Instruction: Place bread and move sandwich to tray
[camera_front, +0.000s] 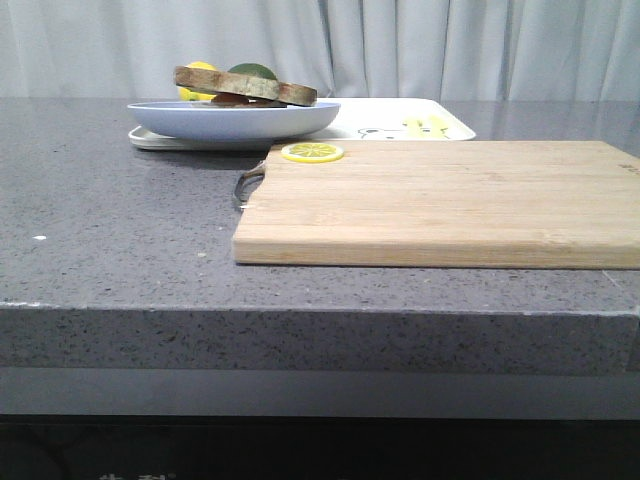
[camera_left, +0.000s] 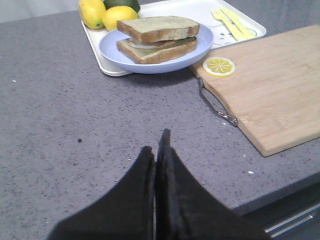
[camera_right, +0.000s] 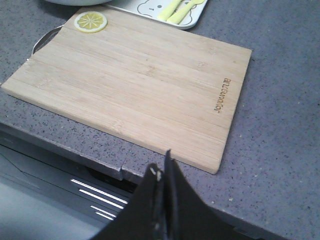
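The sandwich (camera_left: 157, 37), two brown-crusted slices with a pale filling between them, lies on a round pale-blue plate (camera_left: 107, 50). The plate rests on the left part of the white tray (camera_left: 175, 9). From the front, the sandwich (camera_front: 245, 87) shows above the plate rim (camera_front: 230, 120), with the tray (camera_front: 400, 112) behind. No separate slice of bread is in view. My left gripper (camera_left: 156, 141) is shut and empty over bare counter, well short of the plate. My right gripper (camera_right: 160, 160) is shut and empty at the counter's front edge, near a corner of the cutting board.
A light wooden cutting board (camera_front: 440, 200) with a metal handle (camera_left: 215, 105) lies in front of the tray, with a lemon slice (camera_front: 312, 152) on its far left corner. Two lemons (camera_left: 92, 12) and a green fruit (camera_left: 122, 4) sit behind the plate. Yellow cutlery (camera_left: 232, 22) lies on the tray.
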